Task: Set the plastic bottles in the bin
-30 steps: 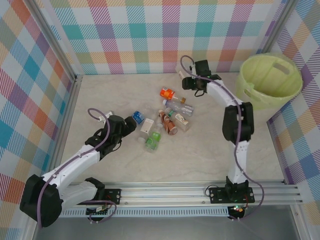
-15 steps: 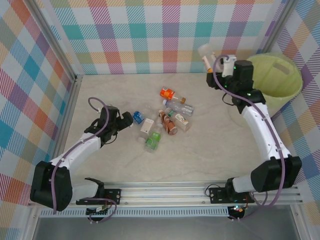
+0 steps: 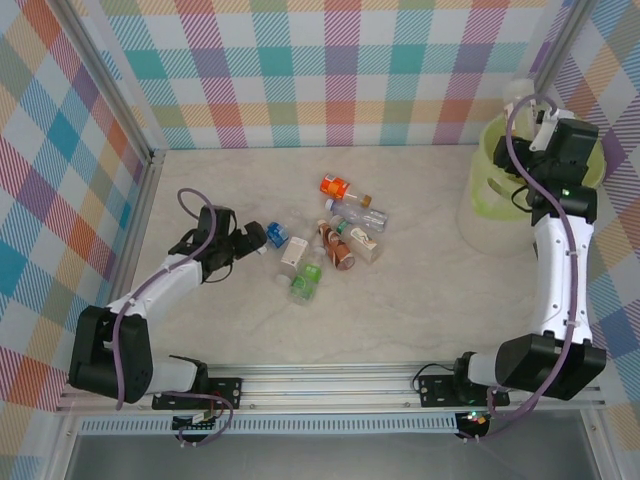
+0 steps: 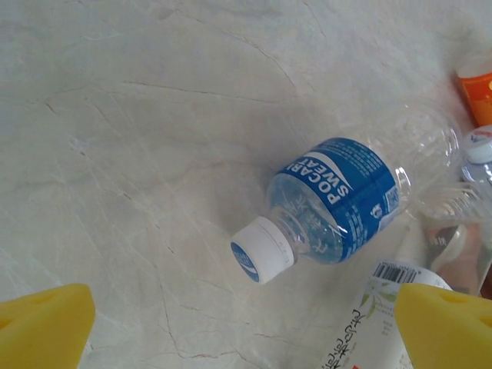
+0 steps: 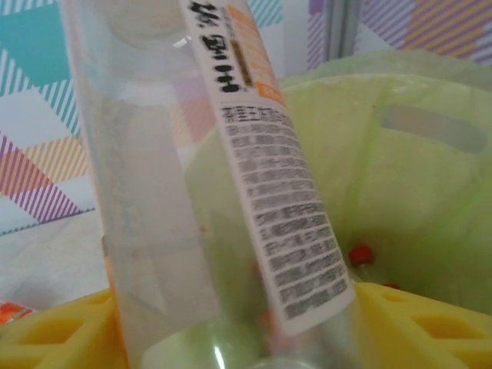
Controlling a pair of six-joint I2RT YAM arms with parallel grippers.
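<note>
At the far right corner of the worktop [image 3: 400,310] stood the bin [image 3: 490,228], its lime liner folded over the rim.

Overhead view: the right hand [image 3: 538,112] was above the bin's far rim with a pale bottle [image 3: 517,95] at its tips, too blurred there to read. The right arm crossed the bin's mouth and hid much of the inside.

Right wrist view supplied the detail. The pale bottle [image 5: 215,200] was clear plastic with a white-and-orange printed label. It sat between the yellow fingers [image 5: 61,330] of the right hand [image 5: 238,342], over the open bin [image 5: 430,177]. A small red cap [image 5: 358,255] lay low inside the liner. The bottle spanned the gap between the fingers, so I cannot tell whether the hand was clenched on it or had let go.

Middle of the worktop, overhead: a loose heap of bottles.
- The orange-labelled bottle [image 3: 335,186] was toward the far edge.
- The green-labelled bottle [image 3: 308,283] was toward the near edge.
- The white-labelled bottle [image 3: 293,252] was just beyond the green one.
- The blue-labelled bottle [image 3: 275,235] was on the heap's left side, with the left hand [image 3: 248,242] just beside it.

Left wrist view: the left hand [image 4: 246,334] was released, fingers wide apart with nothing between them. The blue-labelled bottle [image 4: 338,200] lay on its side on the worktop [image 4: 154,115], white cap toward the camera, apart from both fingertips. The white-labelled bottle [image 4: 369,323] lay just beside it, barcode showing, close against one fingertip. The orange-labelled bottle [image 4: 477,92] was cut off by the frame edge.
</note>
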